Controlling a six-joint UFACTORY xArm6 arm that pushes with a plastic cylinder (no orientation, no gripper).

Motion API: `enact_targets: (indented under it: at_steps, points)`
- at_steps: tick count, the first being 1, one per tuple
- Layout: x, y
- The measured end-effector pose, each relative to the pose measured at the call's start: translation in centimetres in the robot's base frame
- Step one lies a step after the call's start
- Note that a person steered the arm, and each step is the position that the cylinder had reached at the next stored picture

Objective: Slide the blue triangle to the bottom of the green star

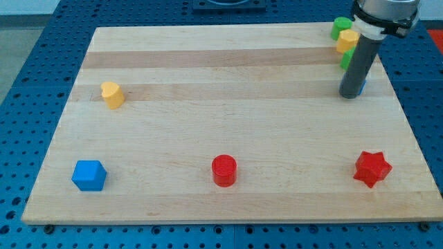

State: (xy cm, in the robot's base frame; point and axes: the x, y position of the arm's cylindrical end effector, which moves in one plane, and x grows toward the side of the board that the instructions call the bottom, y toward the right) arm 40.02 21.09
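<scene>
My tip (351, 95) rests on the board near the view's top right. A sliver of blue (365, 87) shows just right of the rod's lower end; it looks like the blue triangle, mostly hidden behind the rod and touching it or nearly so. A green block (345, 59), likely the green star, peeks out at the rod's left edge, just above the tip. Its shape is mostly hidden.
A yellow block (347, 40) and another green block (339, 28) sit at the top right corner above the green one. A yellow block (112, 95) lies at the left, a blue cube (89, 175) at the bottom left, a red cylinder (223, 170) at the bottom middle, and a red star (372, 168) at the bottom right.
</scene>
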Motion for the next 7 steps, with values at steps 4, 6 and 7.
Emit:
enact_targets:
  at_steps: [4, 6, 7]
  points:
    - [-0.4, -3.9]
    - [-2.9, -3.8]
    - [-3.4, -3.7]
